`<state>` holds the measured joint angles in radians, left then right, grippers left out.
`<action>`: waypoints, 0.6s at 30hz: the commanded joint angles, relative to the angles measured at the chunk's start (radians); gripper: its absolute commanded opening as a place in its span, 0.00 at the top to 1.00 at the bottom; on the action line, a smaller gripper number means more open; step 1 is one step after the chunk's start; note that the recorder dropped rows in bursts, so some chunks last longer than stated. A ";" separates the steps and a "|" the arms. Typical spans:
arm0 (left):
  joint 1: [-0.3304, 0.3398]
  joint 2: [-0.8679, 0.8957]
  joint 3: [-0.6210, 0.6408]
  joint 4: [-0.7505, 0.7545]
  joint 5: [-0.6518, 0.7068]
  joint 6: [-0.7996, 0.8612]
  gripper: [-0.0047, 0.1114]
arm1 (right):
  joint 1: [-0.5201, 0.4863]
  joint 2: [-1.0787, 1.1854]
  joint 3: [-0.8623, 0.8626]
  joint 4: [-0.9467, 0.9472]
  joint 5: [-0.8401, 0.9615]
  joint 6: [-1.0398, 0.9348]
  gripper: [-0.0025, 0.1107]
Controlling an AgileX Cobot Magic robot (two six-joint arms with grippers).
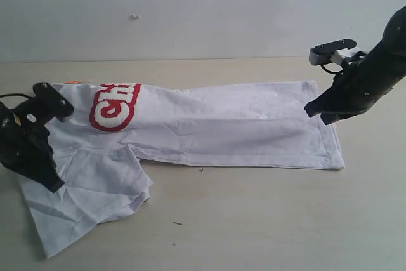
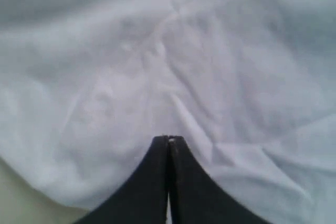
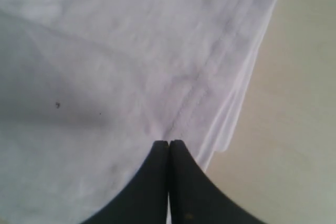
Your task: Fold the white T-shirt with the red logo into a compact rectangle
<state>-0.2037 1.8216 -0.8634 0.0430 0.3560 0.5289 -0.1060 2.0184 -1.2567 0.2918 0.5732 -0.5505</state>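
Left end effector (image 2: pixel 168 139) and right end effector (image 3: pixel 168 141) are clenching opposite ends of the white T-shirt (image 1: pixel 241 128), lying partly folded on the tabletop (image 1: pixel 266 220), red logo (image 1: pixel 114 107) uppermost. Lifting both ends level and taut is looking advisable.

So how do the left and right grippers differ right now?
The left gripper sits at the sleeve end of the white T-shirt, near the red logo; the right gripper sits at the hem end. The left one meets rumpled cloth; the right one meets the hem edge, beside bare table. Both are shut, apparently pinching fabric.
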 commanded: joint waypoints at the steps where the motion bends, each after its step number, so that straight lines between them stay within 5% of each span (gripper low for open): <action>1: -0.006 0.050 0.003 -0.043 0.099 0.086 0.96 | 0.001 0.027 -0.007 0.005 -0.006 0.002 0.98; 18: -0.006 0.108 0.003 -0.053 0.401 0.237 0.96 | 0.001 0.054 -0.007 0.023 0.143 0.002 0.98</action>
<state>-0.2037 1.8855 -0.8940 0.0104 0.6068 0.7598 -0.1060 2.0766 -1.2567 0.3084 0.6867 -0.5478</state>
